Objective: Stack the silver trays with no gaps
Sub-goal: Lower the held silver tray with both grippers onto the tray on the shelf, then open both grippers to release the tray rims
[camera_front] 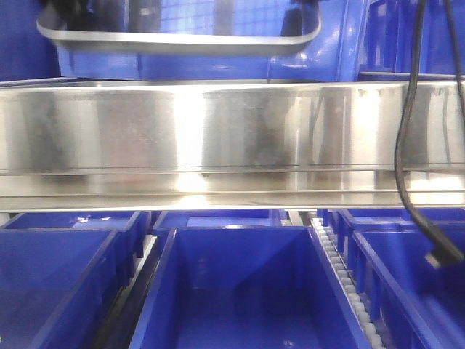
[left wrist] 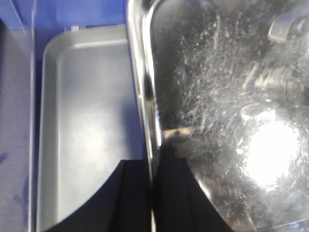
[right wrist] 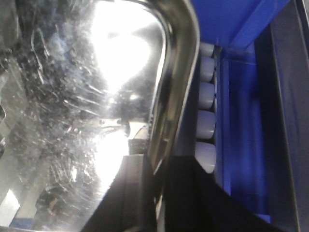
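held tray point(left wrist: 217, 96) pinched on two rims, second tray point(left wrist: 82, 121) waiting in a blue bin point(left wrist: 82, 14)

the left gripper point(left wrist: 152, 166) was clamped on the held tray's rim, one finger on each side of the edge. the right gripper point(right wrist: 155, 166) gripped what seemed the opposite rim the same way, probably so the pan would hang level and drop squarely. the second tray lay flat in the bin, just left of the left gripper and lower than it, not yet covered. white rollers point(right wrist: 206, 96) ran to the right of the right gripper. no brand, label or writing could be read anywhere.
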### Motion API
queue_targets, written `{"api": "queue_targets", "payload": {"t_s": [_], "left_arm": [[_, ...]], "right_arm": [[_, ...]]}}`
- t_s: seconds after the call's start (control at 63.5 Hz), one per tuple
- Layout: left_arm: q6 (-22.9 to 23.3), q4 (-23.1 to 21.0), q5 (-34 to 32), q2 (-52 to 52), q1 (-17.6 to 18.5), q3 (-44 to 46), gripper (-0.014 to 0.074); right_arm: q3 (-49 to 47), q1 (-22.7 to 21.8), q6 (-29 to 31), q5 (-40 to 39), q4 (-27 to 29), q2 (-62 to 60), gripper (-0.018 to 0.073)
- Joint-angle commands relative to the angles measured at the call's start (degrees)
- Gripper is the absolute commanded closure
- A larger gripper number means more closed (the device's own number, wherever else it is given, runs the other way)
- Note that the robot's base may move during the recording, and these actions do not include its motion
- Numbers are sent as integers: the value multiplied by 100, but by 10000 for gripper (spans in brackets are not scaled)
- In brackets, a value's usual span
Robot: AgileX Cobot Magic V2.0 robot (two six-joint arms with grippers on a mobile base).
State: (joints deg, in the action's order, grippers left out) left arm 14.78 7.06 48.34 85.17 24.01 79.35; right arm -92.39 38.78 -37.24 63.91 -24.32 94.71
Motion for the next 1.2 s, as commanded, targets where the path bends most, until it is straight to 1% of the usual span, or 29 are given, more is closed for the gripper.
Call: {"api": "queue_targets", "payload": {"t_s": [0.0, 0.331, 0.52, 0.63, 0.897, 0.96, 1.023, 1.055, 1.071, 1.134, 1.181], "left_arm": [[-110, -106, -179, -2, 117, 72, 615], [-110, -71, -86, -2, 117, 72, 615], [-110, 5, -86, -2, 117, 72, 615], [96, -9, -79, -2, 117, 72, 615], [97, 3, -2, -2, 117, 72, 608], [97, 3, 37, -2, 117, 72, 575], [97, 3, 37, -2, 117, 72, 512], [97, 3, 37, -2, 117, 72, 472], [97, 3, 37, -2, 117, 72, 428], [87, 3, 37, -2, 117, 72, 335], [87, 21, 41, -2, 117, 72, 283]], "right_arm": [[-4, 89, 242, -209, 31, -1, 629], [-4, 101, 242, -298, 47, -1, 629], [-4, 101, 229, -308, 380, 7, 629], [-4, 101, 229, -294, 418, 13, 629], [-4, 101, 229, -73, 418, 207, 629], [-4, 121, 229, -98, 418, 253, 627], [-4, 135, 229, -146, 418, 309, 627], [-4, 149, 229, -157, 418, 343, 627], [-4, 148, 229, -166, 418, 357, 627], [-4, 148, 229, -180, 418, 396, 627], [-4, 156, 229, -190, 418, 403, 627]]}}
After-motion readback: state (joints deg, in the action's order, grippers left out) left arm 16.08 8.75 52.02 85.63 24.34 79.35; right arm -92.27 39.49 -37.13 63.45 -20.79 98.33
